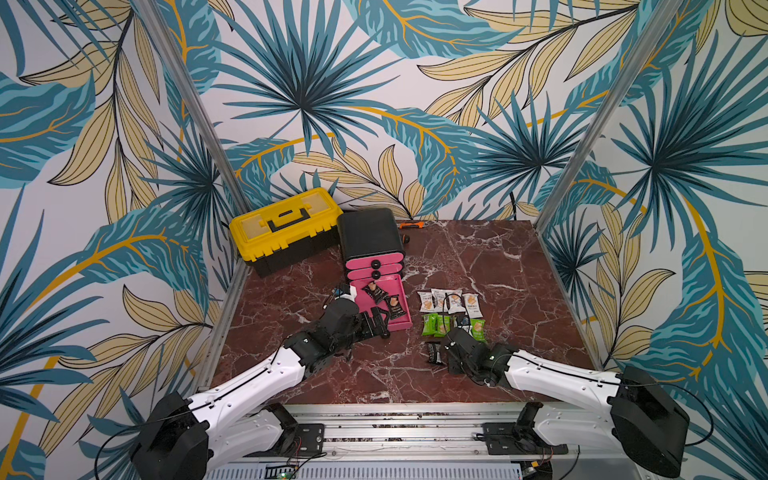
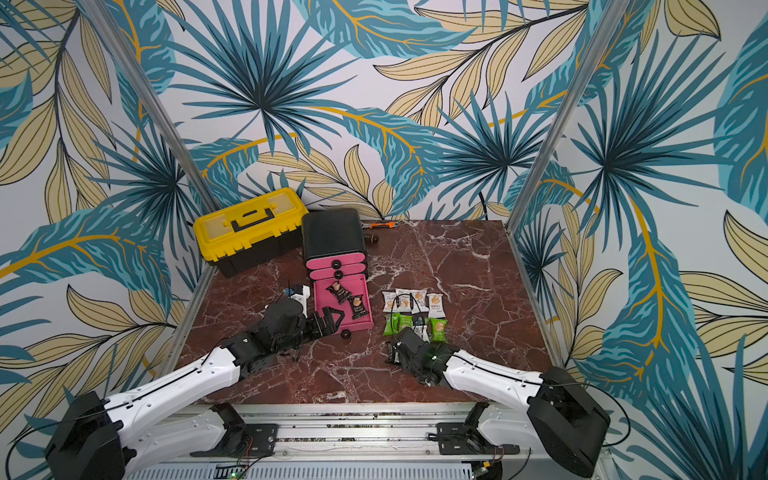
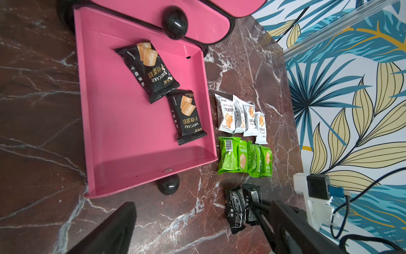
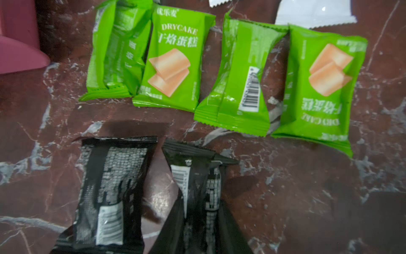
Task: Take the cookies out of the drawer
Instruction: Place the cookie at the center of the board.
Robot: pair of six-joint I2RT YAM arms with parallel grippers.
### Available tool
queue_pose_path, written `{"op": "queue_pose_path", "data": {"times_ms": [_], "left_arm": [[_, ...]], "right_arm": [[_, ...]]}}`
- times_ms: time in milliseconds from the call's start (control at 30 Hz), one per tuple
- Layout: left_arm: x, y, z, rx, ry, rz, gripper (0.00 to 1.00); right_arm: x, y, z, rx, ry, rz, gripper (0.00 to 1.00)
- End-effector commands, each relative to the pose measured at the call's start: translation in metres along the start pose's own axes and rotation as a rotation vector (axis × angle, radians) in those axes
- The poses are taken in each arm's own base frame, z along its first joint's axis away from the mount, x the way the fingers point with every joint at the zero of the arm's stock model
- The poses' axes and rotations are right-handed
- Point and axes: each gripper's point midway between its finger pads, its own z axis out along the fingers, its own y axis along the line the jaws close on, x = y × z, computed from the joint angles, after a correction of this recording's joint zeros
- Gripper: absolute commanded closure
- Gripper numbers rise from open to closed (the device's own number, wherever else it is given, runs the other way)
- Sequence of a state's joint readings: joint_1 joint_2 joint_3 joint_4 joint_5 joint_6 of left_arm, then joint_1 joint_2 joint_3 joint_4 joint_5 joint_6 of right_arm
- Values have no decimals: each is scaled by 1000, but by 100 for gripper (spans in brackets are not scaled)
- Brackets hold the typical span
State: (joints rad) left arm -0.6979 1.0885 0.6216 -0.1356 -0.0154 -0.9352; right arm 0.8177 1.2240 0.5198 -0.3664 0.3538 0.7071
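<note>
Black packet point(image 4: 193, 167): lower end hidden, cut off.

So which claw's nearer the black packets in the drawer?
Left. Left claw at the drawer's front corner by those packets; right claw is outside, gripping another black packet.

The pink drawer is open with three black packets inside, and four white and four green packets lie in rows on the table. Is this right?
Not quite: the left wrist view shows two black packets in the pink drawer, not three. The rest stands: drawer open, four white packets and four green packets in rows on the table.
</note>
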Motion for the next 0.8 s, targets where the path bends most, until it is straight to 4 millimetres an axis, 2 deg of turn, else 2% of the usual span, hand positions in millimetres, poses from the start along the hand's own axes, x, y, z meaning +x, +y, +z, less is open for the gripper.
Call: {"op": "queue_pose_path", "data": {"times_ms": [0,167,267,333,400,533,600,767], "left_arm": [[-7,0,-7,-10,-34,5,0],[-14,10,-14,-58,-81,9,0],[-20,13,-19,-73,-120,10,0],[-26,13,-24,-77,-149,21,0],[-32,13,-30,-85,-171,37,0],[-37,23,-35,-109,-173,31,0],[-37,35,-37,-123,-171,3,0],[-38,50,-47,-128,-186,-39,0]], "right_arm": [[-2,9,6,-36,-10,30,89],[-1,12,10,-39,-4,44,83],[-3,11,8,-41,-11,63,72],[-5,14,4,-61,-18,75,56],[-9,15,-1,-74,-30,85,49],[-19,16,-13,-111,-77,134,41],[-23,17,-18,-129,-97,158,37],[-33,21,-29,-169,-137,190,34]]}}
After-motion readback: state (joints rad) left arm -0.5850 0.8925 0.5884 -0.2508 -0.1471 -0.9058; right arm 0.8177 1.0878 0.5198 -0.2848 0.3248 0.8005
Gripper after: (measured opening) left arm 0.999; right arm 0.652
